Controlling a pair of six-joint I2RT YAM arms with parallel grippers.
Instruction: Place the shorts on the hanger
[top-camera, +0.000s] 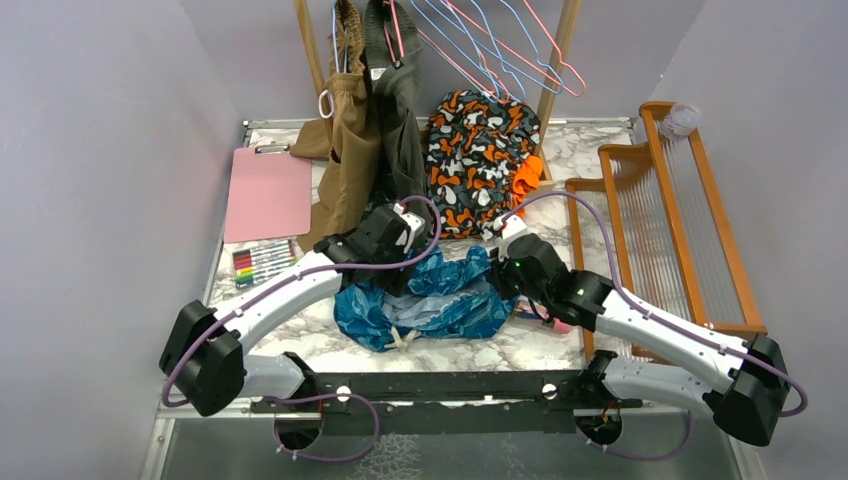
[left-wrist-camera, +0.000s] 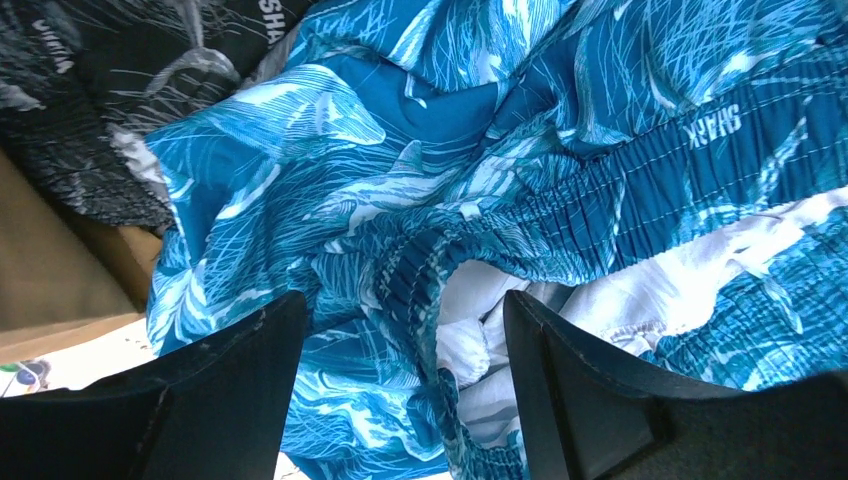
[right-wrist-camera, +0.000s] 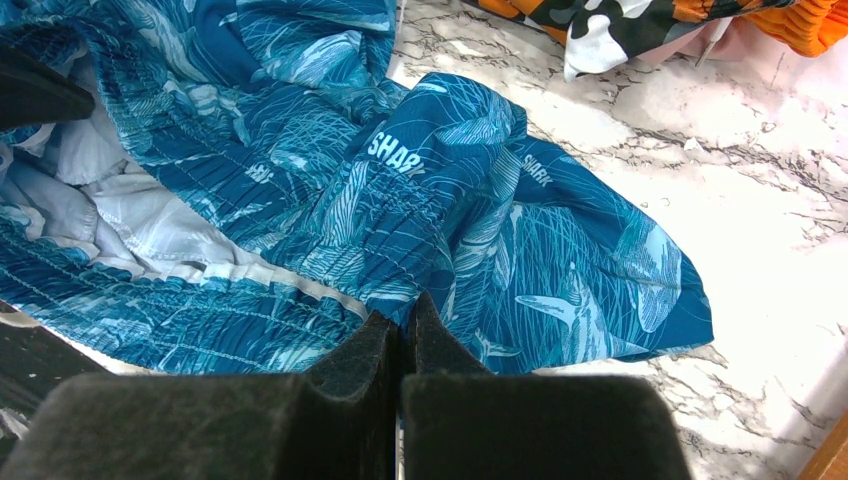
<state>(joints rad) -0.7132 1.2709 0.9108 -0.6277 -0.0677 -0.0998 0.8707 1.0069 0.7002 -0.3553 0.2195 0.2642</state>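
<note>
The teal-blue shorts lie crumpled on the marble table between the two arms, cream drawstring at the near edge. My left gripper is over their far left part. In the left wrist view it is open, with the gathered waistband and white lining between its fingers. My right gripper is at the shorts' right side. In the right wrist view it is shut with its tips pinched on the shorts' fabric. Light-blue wire hangers hang on the rail at the back.
An orange, black and white garment lies on the table at the back; a tan garment and a dark olive one hang there. Pink hangers share the rail. A pink clipboard and markers lie left. A wooden rack stands right.
</note>
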